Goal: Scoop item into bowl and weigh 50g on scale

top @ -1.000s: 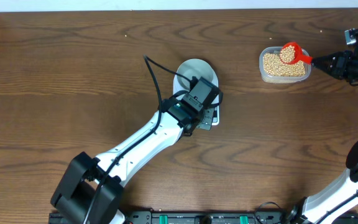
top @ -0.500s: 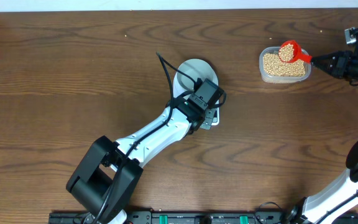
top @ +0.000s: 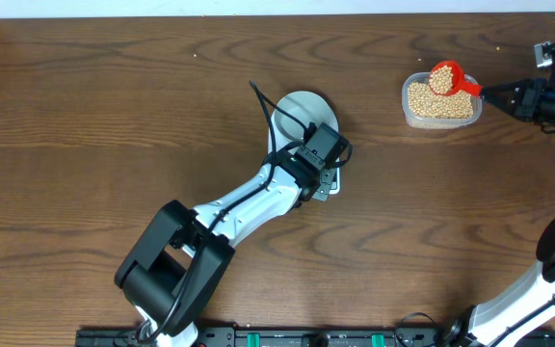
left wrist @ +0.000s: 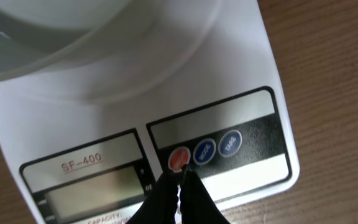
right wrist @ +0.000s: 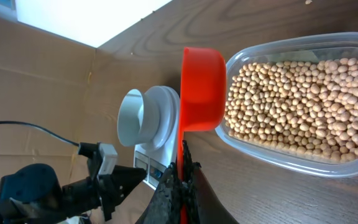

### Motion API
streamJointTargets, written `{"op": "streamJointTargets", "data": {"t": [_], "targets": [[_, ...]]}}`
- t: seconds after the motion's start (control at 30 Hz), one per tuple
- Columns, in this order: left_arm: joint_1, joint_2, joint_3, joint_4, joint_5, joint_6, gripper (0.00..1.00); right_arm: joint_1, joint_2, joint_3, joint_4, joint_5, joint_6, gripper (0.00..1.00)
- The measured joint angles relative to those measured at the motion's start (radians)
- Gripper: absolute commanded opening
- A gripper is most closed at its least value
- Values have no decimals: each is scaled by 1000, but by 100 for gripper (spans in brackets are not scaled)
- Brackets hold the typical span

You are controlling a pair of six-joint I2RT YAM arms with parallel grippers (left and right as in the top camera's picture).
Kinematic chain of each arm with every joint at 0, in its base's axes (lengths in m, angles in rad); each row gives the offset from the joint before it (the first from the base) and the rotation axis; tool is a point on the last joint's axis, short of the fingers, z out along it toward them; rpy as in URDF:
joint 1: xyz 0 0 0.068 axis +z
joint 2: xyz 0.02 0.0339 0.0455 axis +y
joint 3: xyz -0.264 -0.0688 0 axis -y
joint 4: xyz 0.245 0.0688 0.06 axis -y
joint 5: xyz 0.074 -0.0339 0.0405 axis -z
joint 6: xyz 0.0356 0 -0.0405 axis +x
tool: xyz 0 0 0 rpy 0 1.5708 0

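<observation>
Two jobs going on at once over a wide brown wooden table [top: 85, 87], with lots of bare wood on every side to move in.

Near the middle, a flat white rectangular kitchen scale [left wrist: 247, 74], face up so the little screen can be read. On top of it, away from the buttons, a small round pale bowl [top: 302, 104], put there so its weight shows. Looks empty from above.

Far off by the right edge, a clear plastic tub [top: 405, 101] full of small round tan beans [right wrist: 291, 99]. Over the tub's edge, a red plastic scoop [right wrist: 201, 87] with beans in it, gripped by its handle in the right gripper [right wrist: 182, 177], fingers pinched tight on it. Held there most likely so dropped beans fall back in. A long open way from there to the bowl, with only the left arm [top: 249, 198] close by.

At the scale's front edge, the left gripper [left wrist: 180, 183], fingers squeezed together with nothing between, tip on the round red button [left wrist: 178, 160]. Probably to switch on or zero the scale.
</observation>
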Motion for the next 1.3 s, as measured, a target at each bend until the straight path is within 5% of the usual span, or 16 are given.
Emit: {"op": "streamJointTargets", "data": {"t": [1.3], "targets": [[-1, 51, 6, 40, -32, 4, 7, 0, 0, 0, -16, -8, -12, 1]]}}
